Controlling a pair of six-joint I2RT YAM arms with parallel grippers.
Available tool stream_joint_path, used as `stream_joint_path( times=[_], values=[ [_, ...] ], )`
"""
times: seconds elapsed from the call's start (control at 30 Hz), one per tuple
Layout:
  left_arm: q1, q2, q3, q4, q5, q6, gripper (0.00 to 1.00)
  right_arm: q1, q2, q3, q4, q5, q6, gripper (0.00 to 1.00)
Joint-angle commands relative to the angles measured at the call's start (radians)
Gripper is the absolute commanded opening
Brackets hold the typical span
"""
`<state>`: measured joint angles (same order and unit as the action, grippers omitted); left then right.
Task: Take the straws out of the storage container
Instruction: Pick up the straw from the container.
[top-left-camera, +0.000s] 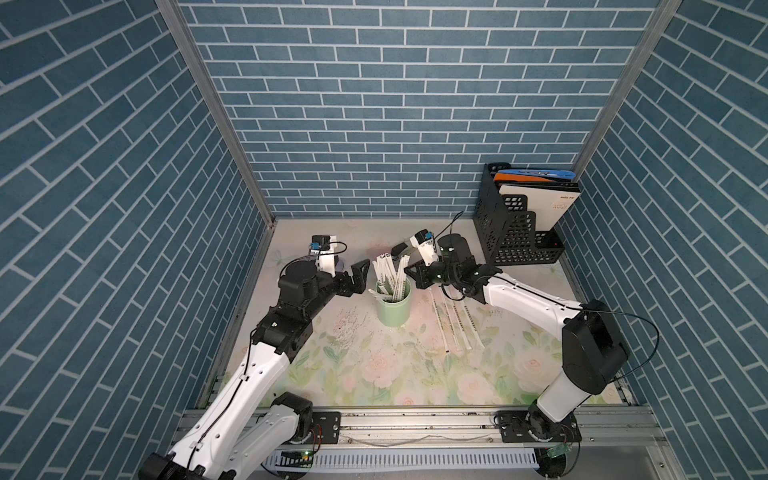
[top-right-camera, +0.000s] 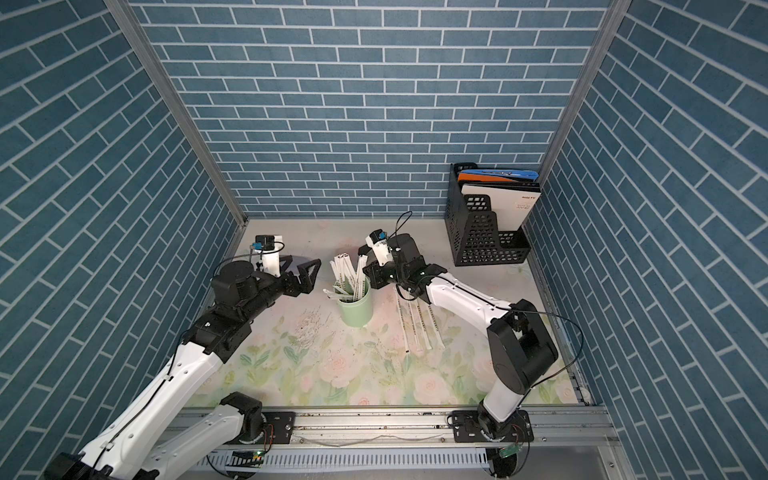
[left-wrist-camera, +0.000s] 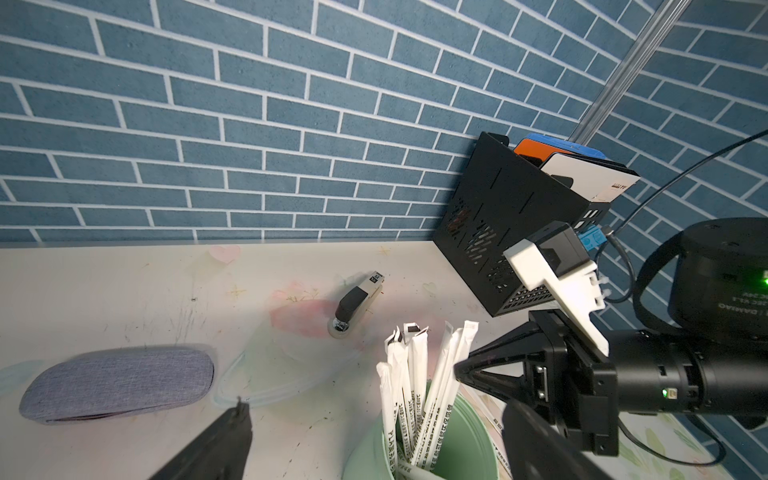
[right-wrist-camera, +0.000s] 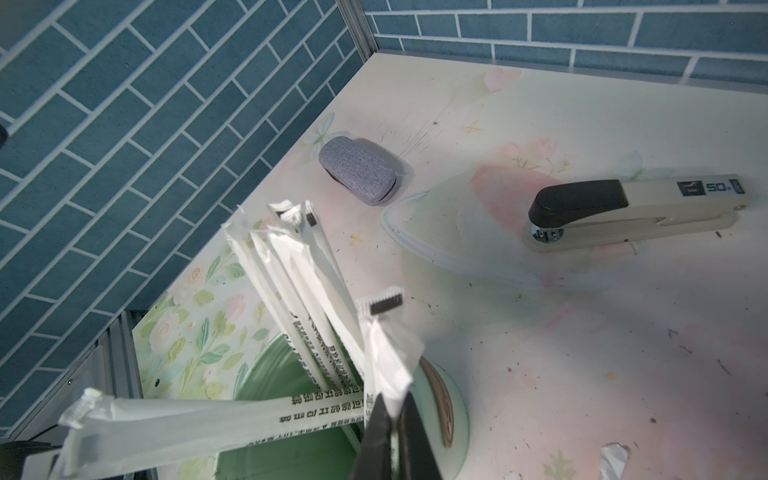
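The storage container (top-left-camera: 392, 307) (top-right-camera: 354, 309) is a mint-green cup standing mid-table; its rim also shows in the wrist views (left-wrist-camera: 478, 432) (right-wrist-camera: 449, 399). Several white wrapped straws (top-left-camera: 388, 272) (top-right-camera: 347, 272) (left-wrist-camera: 415, 374) (right-wrist-camera: 299, 266) fan out of it. My right gripper (top-left-camera: 409, 271) (top-right-camera: 366, 271) (left-wrist-camera: 457, 368) (right-wrist-camera: 395, 419) is at the cup's right rim, shut on one straw (right-wrist-camera: 384, 345) still in the cup. My left gripper (top-left-camera: 353, 270) (top-right-camera: 301, 266) (left-wrist-camera: 374, 409) hangs open just left of the cup, holding nothing. Several more straws (top-left-camera: 455, 324) (top-right-camera: 419, 328) lie flat right of the cup.
A black perforated file holder (top-left-camera: 517, 237) (top-right-camera: 484, 237) (left-wrist-camera: 494, 232) with folders stands in the back right corner. Behind the cup lie a stapler (left-wrist-camera: 357, 301) (right-wrist-camera: 631, 212) and a grey fabric case (left-wrist-camera: 116, 384) (right-wrist-camera: 357, 170).
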<state>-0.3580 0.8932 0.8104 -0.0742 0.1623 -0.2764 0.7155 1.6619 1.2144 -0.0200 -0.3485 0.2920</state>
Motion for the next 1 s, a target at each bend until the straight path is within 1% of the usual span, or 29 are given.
stream_joint_path(
  times=[0.0,0.4,0.67,0.77,0.97],
  values=[
    [-0.002,-0.002,0.006,-0.001,0.011,0.003,1.0,0.007,-0.049,0.024,-0.008,-0.004,0.009,0.03],
    [-0.002,-0.004,0.007,-0.002,0.012,0.003,1.0,0.006,-0.141,0.041,-0.052,-0.009,0.008,0.02],
    [-0.002,-0.002,0.007,-0.002,0.014,0.003,1.0,0.007,-0.203,0.131,-0.113,-0.005,-0.005,0.02],
    [-0.002,-0.002,0.007,-0.003,0.014,0.003,1.0,0.007,-0.224,0.187,-0.171,0.027,-0.034,0.01],
    [-0.002,-0.001,0.007,-0.001,0.016,0.003,1.0,0.002,-0.251,0.338,-0.358,0.161,-0.114,0.01]
  ],
)
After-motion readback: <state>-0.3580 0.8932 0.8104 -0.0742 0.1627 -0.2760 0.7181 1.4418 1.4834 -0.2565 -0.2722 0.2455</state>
